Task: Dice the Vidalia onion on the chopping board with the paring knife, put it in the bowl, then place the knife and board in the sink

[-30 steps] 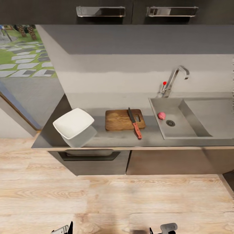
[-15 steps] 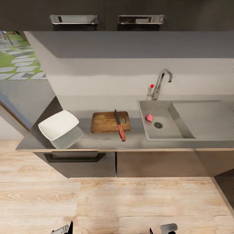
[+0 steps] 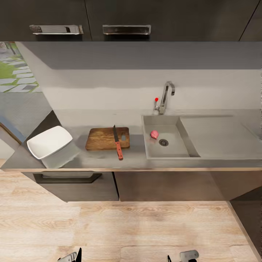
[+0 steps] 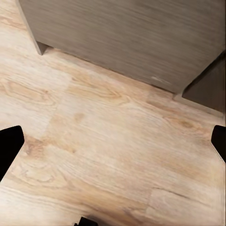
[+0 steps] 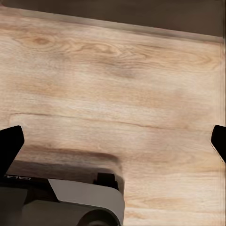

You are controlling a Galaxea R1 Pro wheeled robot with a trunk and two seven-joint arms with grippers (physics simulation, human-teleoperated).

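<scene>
Since a second ago the whole kitchen has slid toward nine o'clock in the head view, which is the camera turning or the base rolling, not the things themselves shifting. The Vidalia onion (image 3: 154, 134) lies in the sink (image 3: 171, 154) basin, at ten o'clock of the drain (image 3: 163, 142), waiting to be lifted out. The paring knife (image 3: 117, 142) rests across the chopping board (image 3: 107, 138), its red handle overhanging onto the worktop (image 3: 134, 159), ready for dicing. The bowl (image 3: 50, 142) sits at nine o'clock of the board, near the worktop's end. Both arms hang low over the wooden floor (image 3: 145, 225), well apart from everything: the left gripper (image 4: 113, 141) and the right gripper (image 5: 113, 136) each have their fingers spread wide and hold nothing.
</scene>
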